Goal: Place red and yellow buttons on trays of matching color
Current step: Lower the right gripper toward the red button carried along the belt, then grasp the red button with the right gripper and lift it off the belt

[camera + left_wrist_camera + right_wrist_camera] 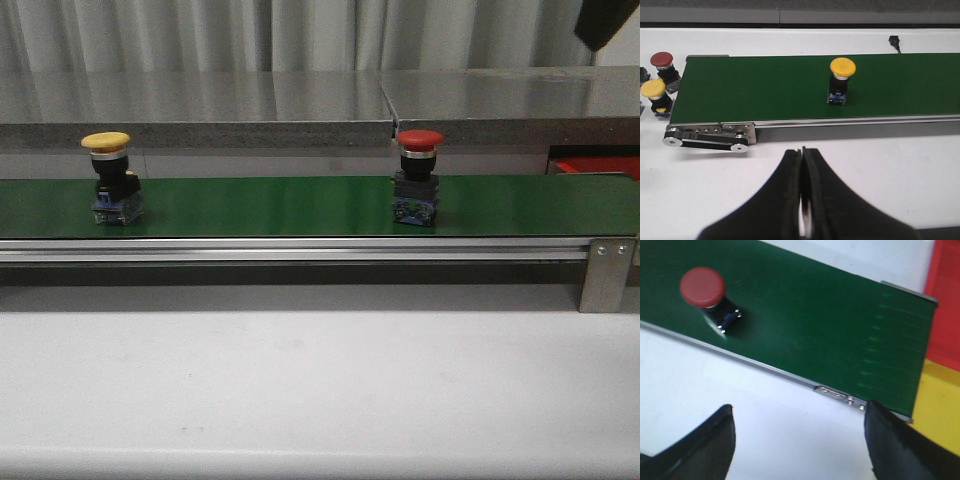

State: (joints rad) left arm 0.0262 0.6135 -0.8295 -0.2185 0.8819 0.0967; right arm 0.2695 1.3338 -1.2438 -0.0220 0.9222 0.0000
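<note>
Green conveyor belt (pixel 300 205) is the landmark, running across the white surface (pixel 320 390); it carries both task buttons upright so either arm can likely pick from above.

Red tray (pixel 946 295) and yellow tray (pixel 939 410) sit just past the belt's right end, side by side, probably so buttons arrive next to their drop spots. Both trays look bare in the part visible; the rest is out of frame.

Red button (pixel 417 185) stands on the belt right of its middle, yellow button (pixel 112 180) on the belt a little left of its middle, well apart.

Two spare buttons (pixel 659 82), red and yellow, lie off the belt's left end.

Right gripper (pixel 800 440) hovers near the belt's right end, jaws spread wide, empty. Left gripper (pixel 802 200) hangs in front of the belt, jaws clenched together, holding nothing.
</note>
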